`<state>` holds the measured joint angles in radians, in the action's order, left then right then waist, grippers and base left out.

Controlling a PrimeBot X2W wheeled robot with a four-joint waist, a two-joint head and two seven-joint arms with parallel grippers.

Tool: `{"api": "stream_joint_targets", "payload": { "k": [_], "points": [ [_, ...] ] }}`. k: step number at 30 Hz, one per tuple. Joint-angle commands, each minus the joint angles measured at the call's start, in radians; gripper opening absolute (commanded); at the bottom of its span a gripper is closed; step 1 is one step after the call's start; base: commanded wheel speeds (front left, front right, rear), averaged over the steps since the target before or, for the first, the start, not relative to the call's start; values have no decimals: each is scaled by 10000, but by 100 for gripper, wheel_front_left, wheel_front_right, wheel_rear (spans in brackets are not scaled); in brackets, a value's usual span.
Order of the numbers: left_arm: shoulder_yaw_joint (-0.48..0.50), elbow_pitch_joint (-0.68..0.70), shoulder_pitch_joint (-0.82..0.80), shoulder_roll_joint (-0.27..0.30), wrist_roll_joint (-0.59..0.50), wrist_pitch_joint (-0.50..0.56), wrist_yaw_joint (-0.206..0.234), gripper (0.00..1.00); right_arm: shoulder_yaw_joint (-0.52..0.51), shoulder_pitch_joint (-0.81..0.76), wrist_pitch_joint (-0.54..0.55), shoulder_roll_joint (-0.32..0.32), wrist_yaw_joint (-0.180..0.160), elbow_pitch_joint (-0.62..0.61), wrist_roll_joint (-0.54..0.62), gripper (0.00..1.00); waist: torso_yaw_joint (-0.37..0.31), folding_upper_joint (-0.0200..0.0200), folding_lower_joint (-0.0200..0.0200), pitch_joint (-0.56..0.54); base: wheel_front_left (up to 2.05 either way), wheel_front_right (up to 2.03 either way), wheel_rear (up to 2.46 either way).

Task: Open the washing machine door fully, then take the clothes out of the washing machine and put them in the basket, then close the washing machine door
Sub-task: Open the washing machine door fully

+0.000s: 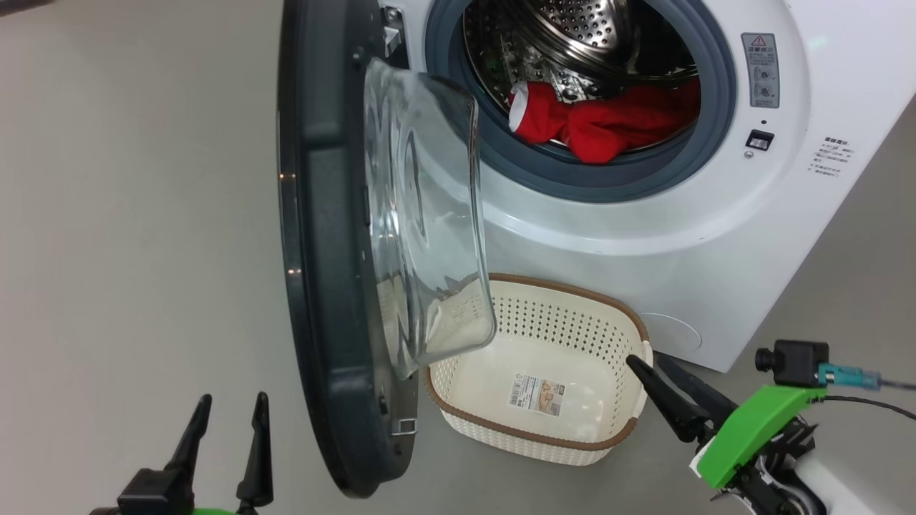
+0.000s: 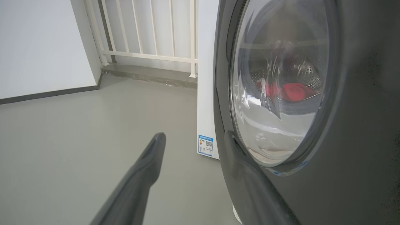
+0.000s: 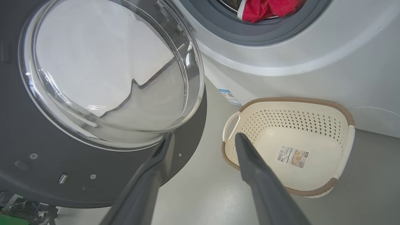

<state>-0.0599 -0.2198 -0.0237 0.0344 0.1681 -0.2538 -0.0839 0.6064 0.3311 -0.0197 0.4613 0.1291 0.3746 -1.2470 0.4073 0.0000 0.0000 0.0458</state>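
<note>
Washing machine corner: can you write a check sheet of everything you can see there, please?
Surface: smooth grey floor.
Job's things: washing machine door swung open; red clothes inside the washing machine; basket on the floor in front, no clothes in it.
Clutter: nothing seen.
Grippers: left gripper open, beside the door's outer face; right gripper open, by the basket, holding nothing.
Cables: dark cable by the right wrist.
Surroundings: white railing, white wall.
</note>
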Motion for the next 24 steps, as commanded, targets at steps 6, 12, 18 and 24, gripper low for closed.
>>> {"api": "stream_joint_targets", "payload": {
  "k": [6,12,18,24],
  "points": [
    [477,145,-92,158,-99,-80,-75,100,1020,335,-2244,508,16,382,1241,100,-97,0,0,3,0,0,0],
    [581,174,-109,158,-87,-80,-67,100,-415,352,-2415,114,16,299,3320,100,-215,0,0,96,0,0,0],
    [598,218,-161,158,-89,-80,-64,100,-2202,-481,-2419,-591,16,-608,5528,100,-224,0,0,123,0,0,0],
    [578,279,-142,158,-106,-80,-57,100,-3383,-1286,-2420,-1216,16,-1317,6911,100,-199,0,0,91,0,0,0]
  ]
}}
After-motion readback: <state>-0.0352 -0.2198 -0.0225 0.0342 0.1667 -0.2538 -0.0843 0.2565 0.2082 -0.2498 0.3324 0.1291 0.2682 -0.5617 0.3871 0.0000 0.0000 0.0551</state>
